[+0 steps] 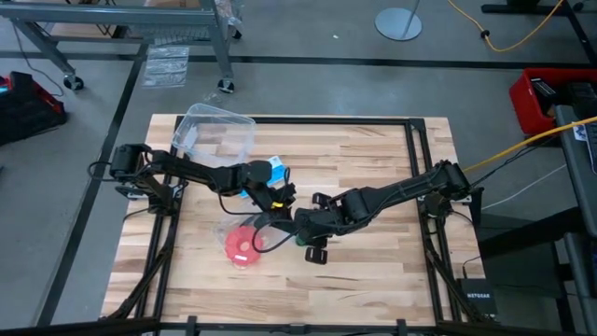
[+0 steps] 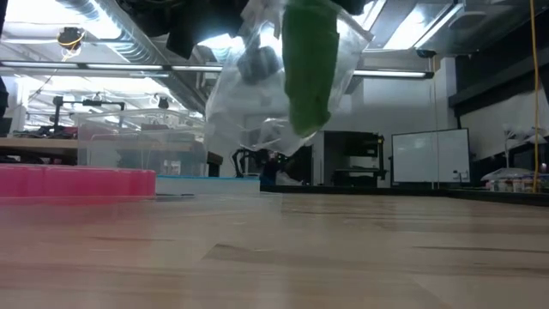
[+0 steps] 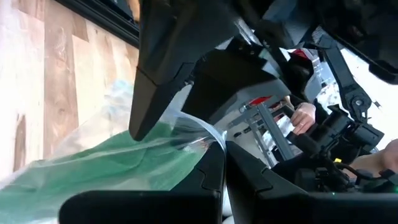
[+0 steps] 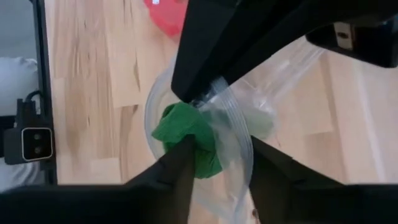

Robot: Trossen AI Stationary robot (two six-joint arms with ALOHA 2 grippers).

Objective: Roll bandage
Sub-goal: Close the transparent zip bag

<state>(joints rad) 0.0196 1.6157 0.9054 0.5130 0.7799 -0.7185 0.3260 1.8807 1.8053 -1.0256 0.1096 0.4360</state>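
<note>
A clear zip bag [image 2: 249,94] hangs in the air over the middle of the table, with the dark green bandage [image 2: 309,69] bunched inside it. My left gripper [image 1: 284,205] reaches in from the left and is shut on the bag's rim. My right gripper [image 4: 217,165] comes slanting down from the right, open. Its fingers stand on either side of the bandage [image 4: 186,134] at the bag's mouth. In the left wrist view the bandage [image 3: 124,162] shows green through the film. My left gripper pinches the bag's zip rim [image 4: 217,93] between its two shut fingers, coming about level from the table's left. The bag hangs below the fingers, clear of the table, with the bandage inside. My right gripper has one finger [image 4: 177,165] against the green bundle. The other finger [image 4: 273,171] stands by the bag's film; I cannot tell whether it touches.
A red round disc [image 1: 241,247] lies on the table just left of the grippers. A blue-and-white pill box [image 1: 275,170] sits behind the left arm, and a clear plastic tub [image 1: 216,135] stands at the far left. Bare wood lies toward the right and near edges.
</note>
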